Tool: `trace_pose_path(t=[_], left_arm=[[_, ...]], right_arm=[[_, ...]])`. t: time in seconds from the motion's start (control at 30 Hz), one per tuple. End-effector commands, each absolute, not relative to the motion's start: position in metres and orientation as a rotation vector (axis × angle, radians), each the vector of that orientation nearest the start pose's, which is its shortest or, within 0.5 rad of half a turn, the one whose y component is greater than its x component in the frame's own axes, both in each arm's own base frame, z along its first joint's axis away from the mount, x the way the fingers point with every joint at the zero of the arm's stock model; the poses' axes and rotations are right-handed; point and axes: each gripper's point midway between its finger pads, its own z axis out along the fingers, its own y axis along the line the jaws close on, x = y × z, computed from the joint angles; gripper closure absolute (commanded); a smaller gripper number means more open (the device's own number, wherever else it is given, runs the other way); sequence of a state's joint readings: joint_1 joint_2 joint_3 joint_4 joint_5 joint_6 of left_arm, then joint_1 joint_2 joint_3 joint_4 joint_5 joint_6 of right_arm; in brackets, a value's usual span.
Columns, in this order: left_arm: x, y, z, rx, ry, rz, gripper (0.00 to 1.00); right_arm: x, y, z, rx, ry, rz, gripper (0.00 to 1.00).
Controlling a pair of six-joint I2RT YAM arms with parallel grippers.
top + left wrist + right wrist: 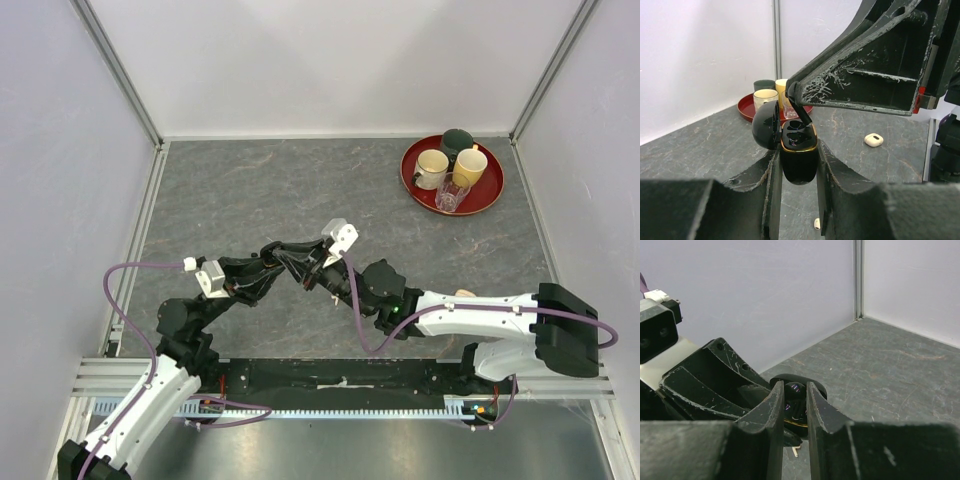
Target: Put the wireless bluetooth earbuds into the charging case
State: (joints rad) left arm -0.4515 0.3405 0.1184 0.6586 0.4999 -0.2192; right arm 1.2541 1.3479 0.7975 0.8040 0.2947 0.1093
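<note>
Seating black earbud [799, 109] pinched by right gripper [795, 391] into glossy black open case [799, 170] clamped in left gripper [798, 152], probably needing gentle press, then release.

both arms reach inward, fingertips meeting in the middle; left gripper [799, 152] clamped on the open black charging case [799, 167], right gripper [795, 390] pinched shut on a black earbud [802, 112] over it
</note>
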Motion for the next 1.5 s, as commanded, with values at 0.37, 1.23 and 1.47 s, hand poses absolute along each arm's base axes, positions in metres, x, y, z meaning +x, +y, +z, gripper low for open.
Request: trace_pose_path(t=[0.37,1.23,1.47], left_arm=[[0.174,-0.187,0.279,0.597,1.011,-0.846,0.98],[0.174,-0.179,0.284,0.546,0.979,-0.828,0.98],[0.174,-0.178,0.285,0.535,0.978,-0.833,0.98]], right_arm=[[0.193,0.41,0.326,-0.5,1.249,0.868,1.0],[0.181,0.417,0.304,-0.664,1.206,0.816,1.0],[0.177,0.416,0.297,-0.702,1.201,0.798,1.0]])
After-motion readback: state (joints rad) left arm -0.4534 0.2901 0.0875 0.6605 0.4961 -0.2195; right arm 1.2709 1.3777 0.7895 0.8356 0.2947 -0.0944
